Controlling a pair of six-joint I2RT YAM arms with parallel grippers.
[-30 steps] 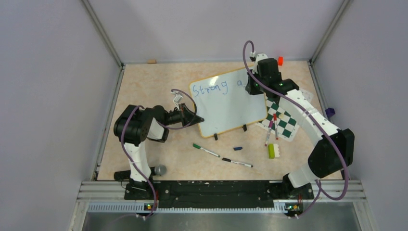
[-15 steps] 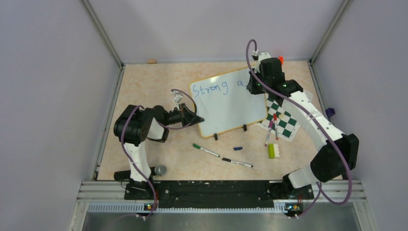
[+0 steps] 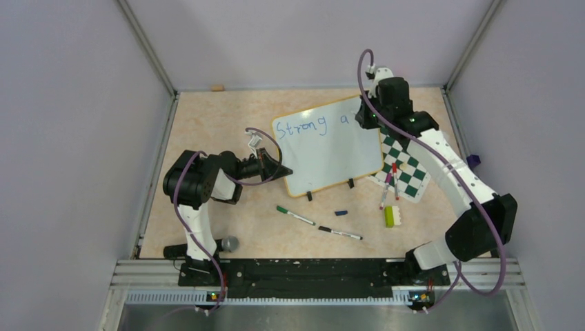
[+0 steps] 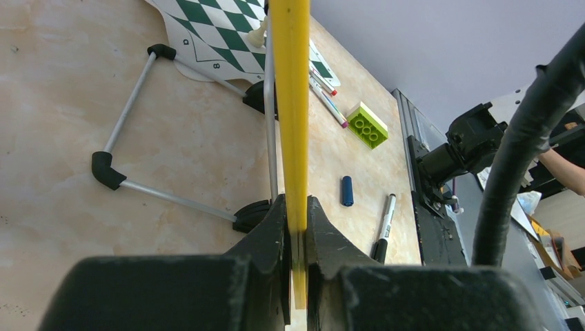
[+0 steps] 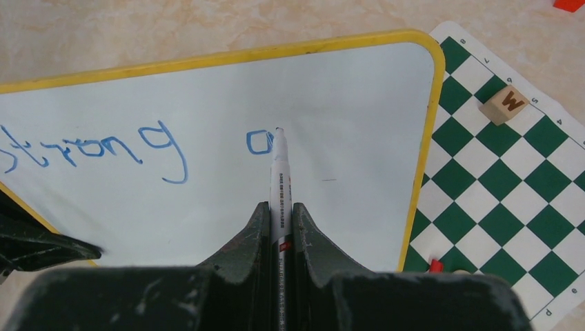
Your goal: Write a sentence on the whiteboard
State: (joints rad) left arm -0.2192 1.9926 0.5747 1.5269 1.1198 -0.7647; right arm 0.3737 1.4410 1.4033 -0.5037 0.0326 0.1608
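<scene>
The whiteboard (image 3: 330, 155) stands tilted on its black clip feet in the middle of the table. Blue writing (image 3: 300, 126) on it reads "Strong a". My left gripper (image 3: 285, 171) is shut on the board's yellow rim (image 4: 290, 103) at its lower left edge. My right gripper (image 3: 361, 118) is over the board's top right corner, shut on a white marker (image 5: 280, 181). The marker tip is just off the board by the letter "a" (image 5: 260, 143). The board (image 5: 352, 103) is blank to the right of the tip.
A green-and-white chessboard (image 3: 412, 181) lies right of the board with two markers (image 3: 390, 181) on it and a wooden "W" block (image 5: 512, 102). A green brick (image 3: 390, 216), blue cap (image 3: 340, 213), green marker (image 3: 295, 216), black marker (image 3: 339, 233) and grey ball (image 3: 229, 243) lie in front.
My right gripper has risen slightly with the marker. The left arm and the board have not moved.
</scene>
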